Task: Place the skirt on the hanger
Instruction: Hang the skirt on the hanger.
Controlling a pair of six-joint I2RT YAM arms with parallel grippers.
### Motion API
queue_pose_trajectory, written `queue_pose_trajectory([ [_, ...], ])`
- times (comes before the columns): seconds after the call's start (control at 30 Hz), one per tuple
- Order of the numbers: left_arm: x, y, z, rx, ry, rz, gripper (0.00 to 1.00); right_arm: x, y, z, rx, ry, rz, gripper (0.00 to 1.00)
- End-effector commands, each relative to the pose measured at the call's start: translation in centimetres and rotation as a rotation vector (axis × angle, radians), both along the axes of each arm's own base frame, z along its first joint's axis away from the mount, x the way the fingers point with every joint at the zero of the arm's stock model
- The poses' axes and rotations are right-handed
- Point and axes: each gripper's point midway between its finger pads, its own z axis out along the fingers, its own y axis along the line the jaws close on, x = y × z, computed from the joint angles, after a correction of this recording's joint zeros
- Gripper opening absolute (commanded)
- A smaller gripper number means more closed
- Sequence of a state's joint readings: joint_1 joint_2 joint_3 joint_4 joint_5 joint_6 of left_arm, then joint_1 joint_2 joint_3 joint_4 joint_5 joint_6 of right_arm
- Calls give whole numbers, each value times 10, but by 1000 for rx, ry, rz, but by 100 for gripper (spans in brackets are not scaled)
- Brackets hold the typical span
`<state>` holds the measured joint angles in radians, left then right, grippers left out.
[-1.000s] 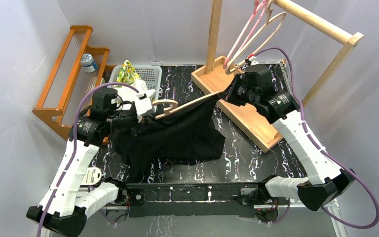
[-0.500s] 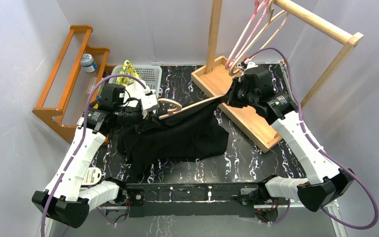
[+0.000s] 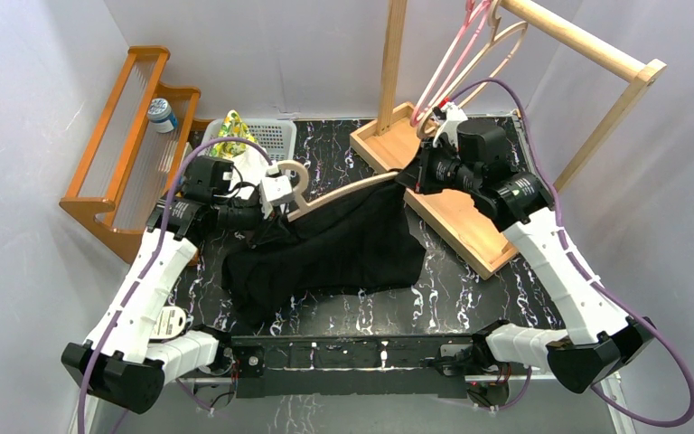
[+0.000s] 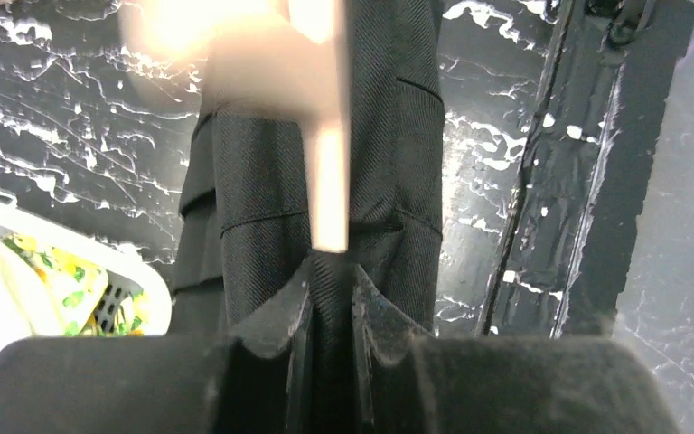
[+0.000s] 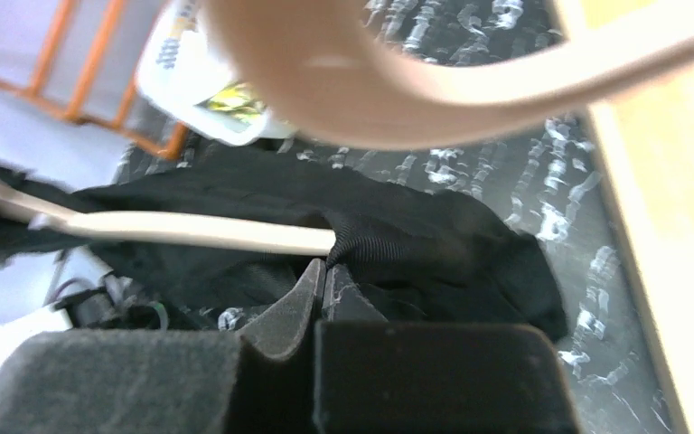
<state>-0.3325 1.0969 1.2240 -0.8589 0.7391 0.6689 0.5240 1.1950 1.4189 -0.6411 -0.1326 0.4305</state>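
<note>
A black marbled table (image 3: pixel 456 289) carried everything, with a tall wooden garment rail (image 3: pixel 596 47) standing on its plank base at the far right and an orange rack (image 3: pixel 122 136) leaning off the far left edge. The black skirt (image 3: pixel 343 249) was spread across the middle of the table, its lower part lying in folds on the surface while its upper edge was lifted and stretched between the two arms. The wooden hanger (image 3: pixel 348 190) ran along that raised edge, its arm inside the waistband and its hook curling up near the left arm. A white basket (image 3: pixel 271 136) sat at the far left, just behind the left arm, holding a floral cloth (image 3: pixel 230 131). Several spare hangers (image 3: pixel 465 68), pink and wooden, hung from the rail. The left gripper (image 4: pixel 330 289) was nearly closed, pinching a fold of the skirt's fabric just below the end of the hanger's arm. The right gripper (image 5: pixel 325 276) was fully closed on the ribbed waistband at the skirt's other end, where the hanger's far tip met the cloth. A small bottle (image 3: pixel 161 115) rested on the orange rack.
</note>
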Motion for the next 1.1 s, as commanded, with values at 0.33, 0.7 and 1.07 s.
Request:
queue_pose_trajectory([
  [0.33,12,-7,12,-3,25,-9,0,-39,47,32,135,-130,366,0],
  [0.7,14,-6,8,4,23,-4,0,-17,49,-8,-60,-47,249,0],
  [1.07,19,-14,12,-38,8,-18,0,-40,101,-17,-128,-74,369,0],
])
